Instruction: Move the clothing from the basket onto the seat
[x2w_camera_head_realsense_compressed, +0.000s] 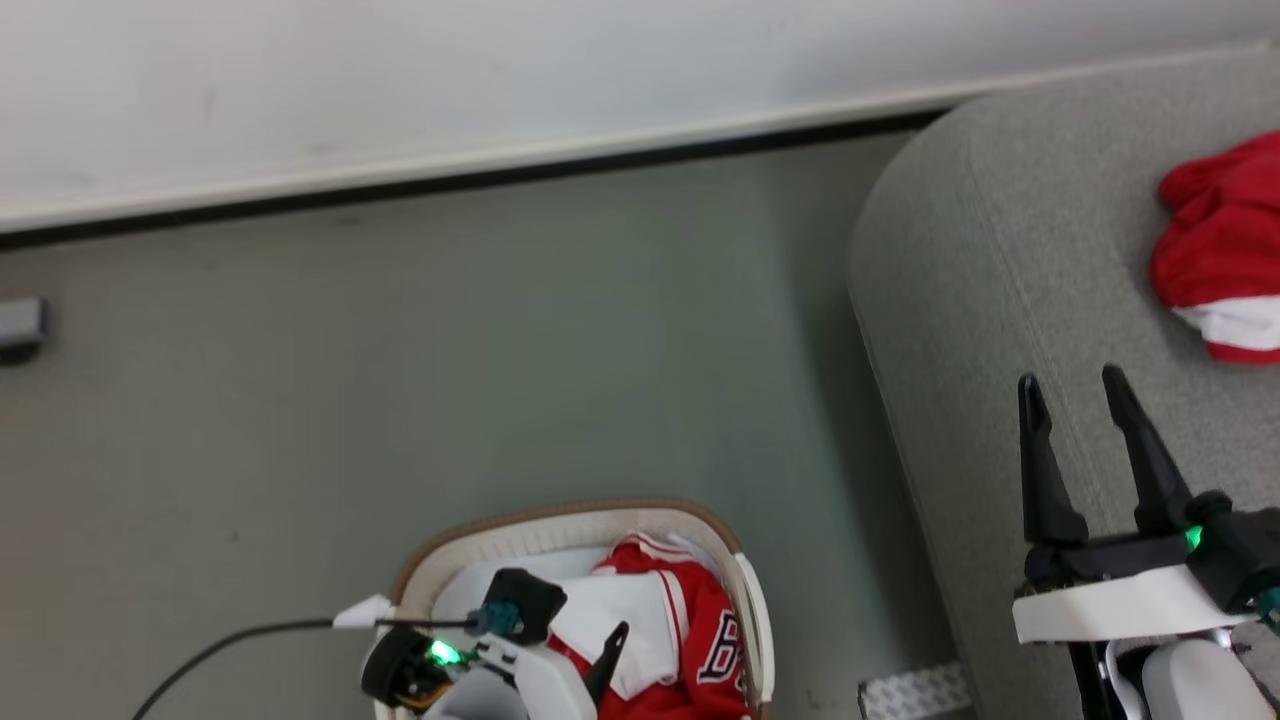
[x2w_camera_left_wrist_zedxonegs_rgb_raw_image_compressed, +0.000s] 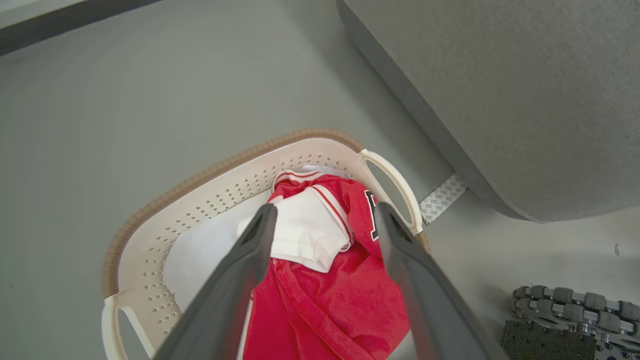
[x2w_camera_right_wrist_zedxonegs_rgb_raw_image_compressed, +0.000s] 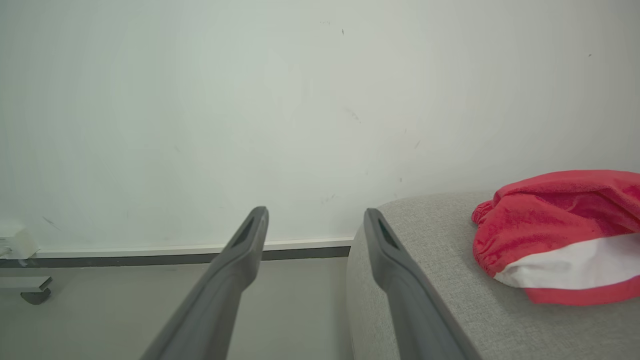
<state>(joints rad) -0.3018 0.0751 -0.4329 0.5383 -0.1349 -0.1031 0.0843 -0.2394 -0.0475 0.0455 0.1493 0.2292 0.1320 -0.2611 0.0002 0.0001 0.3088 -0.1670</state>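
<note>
The left claw (x2w_camera_left_wrist_zedxonegs_rgb_raw_image_compressed: 325, 212) gapes above the clothing (x2w_camera_left_wrist_zedxonegs_rgb_raw_image_compressed: 330, 295) in the basket (x2w_camera_left_wrist_zedxonegs_rgb_raw_image_compressed: 200, 175), ready to grab; the right claw (x2w_camera_head_realsense_compressed: 1072, 385) idles, fingers apart, over the seat (x2w_camera_head_realsense_compressed: 960, 300).

The soft red sports garment with white trim (x2w_camera_head_realsense_compressed: 690, 605) bears black, white-edged lettering (x2w_camera_head_realsense_compressed: 725, 645). Only one letter, seemingly a "B", is legible. Folds hide the rest.

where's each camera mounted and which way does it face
Head view: on the head, looking down at floor, basket and sofa; left gripper over the basket, right gripper by the sofa.
Left wrist view: wrist-mounted, looks down between its open fingers at clothing in the basket.
Right wrist view: wrist-mounted, looks level between open fingers past the sofa's edge to the wall.
Head and right wrist share the red garment on the sofa.
</note>
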